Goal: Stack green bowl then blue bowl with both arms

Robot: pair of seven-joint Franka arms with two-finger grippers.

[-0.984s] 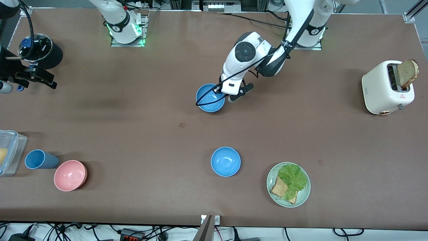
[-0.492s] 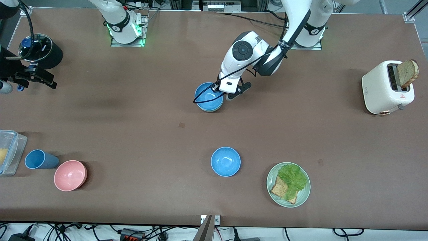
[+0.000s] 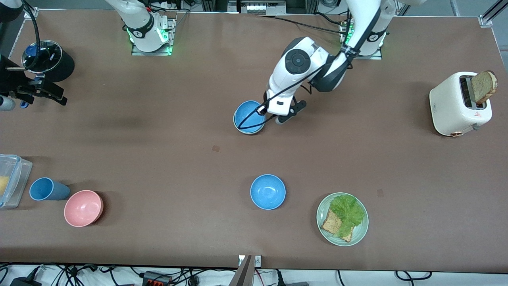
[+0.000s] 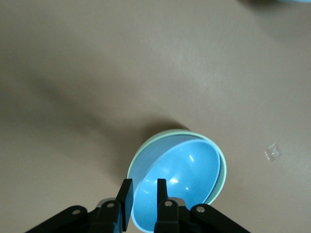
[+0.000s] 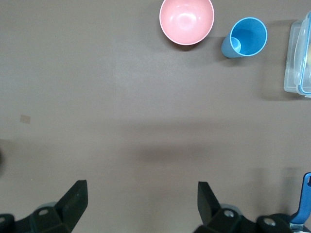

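Observation:
A blue bowl (image 3: 249, 116) sits nested in the green bowl (image 3: 249, 133), whose pale rim shows around it, at mid-table toward the robots. In the left wrist view the blue bowl (image 4: 184, 179) lies inside the green bowl (image 4: 148, 149). My left gripper (image 3: 278, 117) (image 4: 144, 187) is low at the stack's edge, with its jaws a little apart just above the blue bowl's rim, lifting away after letting go. A second blue bowl (image 3: 268, 192) lies nearer the front camera. My right gripper (image 3: 47, 93) (image 5: 142, 187) waits wide open and empty above the right arm's end of the table.
A plate (image 3: 359, 234) with lettuce and bread lies beside the second blue bowl. A toaster (image 3: 456, 107) with a bread slice stands at the left arm's end. A pink bowl (image 3: 83, 208), blue cup (image 3: 47, 189), clear container (image 3: 12, 178) and black pot (image 3: 51, 59) are at the right arm's end.
My left gripper lowered the blue bowl into the green bowl. Its hand then shifted slightly toward the left arm's end. The right arm has not moved.

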